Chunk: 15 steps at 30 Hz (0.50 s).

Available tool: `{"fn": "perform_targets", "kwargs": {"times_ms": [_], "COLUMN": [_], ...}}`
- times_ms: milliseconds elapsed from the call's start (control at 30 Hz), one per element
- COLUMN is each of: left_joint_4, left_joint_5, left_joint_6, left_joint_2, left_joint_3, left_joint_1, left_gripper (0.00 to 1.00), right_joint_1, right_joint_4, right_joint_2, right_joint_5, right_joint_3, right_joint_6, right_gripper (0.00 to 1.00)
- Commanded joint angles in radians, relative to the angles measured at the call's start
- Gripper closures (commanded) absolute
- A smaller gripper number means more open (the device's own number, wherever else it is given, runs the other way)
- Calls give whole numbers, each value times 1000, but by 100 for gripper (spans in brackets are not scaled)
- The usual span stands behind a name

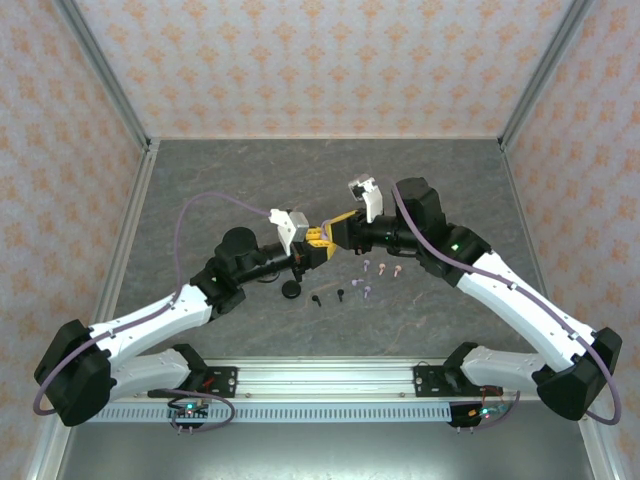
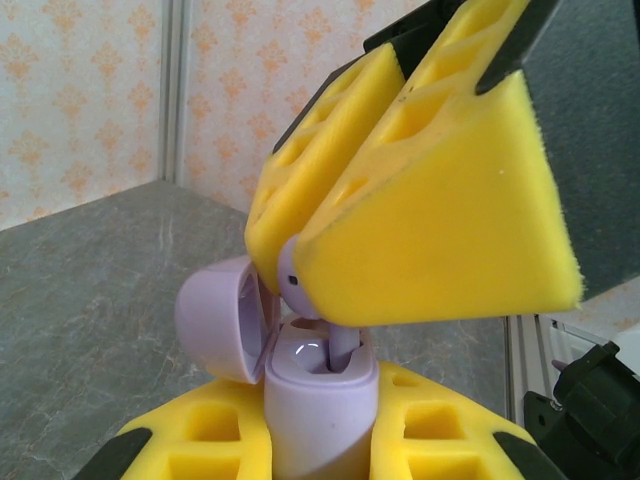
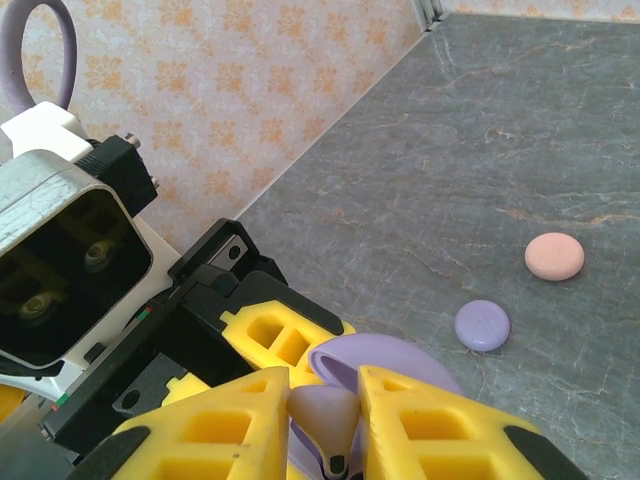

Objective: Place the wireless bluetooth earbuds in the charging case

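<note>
My left gripper (image 2: 320, 435) is shut on a lilac charging case (image 2: 322, 400), held upright with its lid (image 2: 215, 320) swung open to the left. My right gripper (image 3: 325, 425) comes in from above, shut on a lilac earbud (image 3: 330, 410). The earbud's head (image 2: 290, 275) shows between the yellow fingers (image 2: 450, 220), and its stem (image 2: 343, 345) reaches down into the case's slot. In the top view both grippers, left (image 1: 310, 250) and right (image 1: 336, 229), meet above the middle of the table. Several loose earbuds lie below them, lilac and pink (image 1: 384, 268), black (image 1: 317, 300).
A closed lilac round case (image 3: 482, 325) and a pink one (image 3: 554, 256) lie on the grey table beyond the grippers. A black round case (image 1: 291, 290) sits near the left arm. Patterned walls close in the table at the back and sides.
</note>
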Motion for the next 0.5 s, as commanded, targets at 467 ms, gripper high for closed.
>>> {"fn": "perform_targets", "kwargs": {"times_ms": [467], "left_joint_4": [64], "left_joint_5": [-23], "left_joint_6": [15], "left_joint_2": [-3], "left_joint_3": [28], "left_joint_1": [-13], "left_gripper": [100], "right_joint_1": [8], "right_joint_4": [-82], "right_joint_2": [4], "right_joint_5": [54], "right_joint_3": [94], "right_joint_6": [-5], "right_gripper": [58]}}
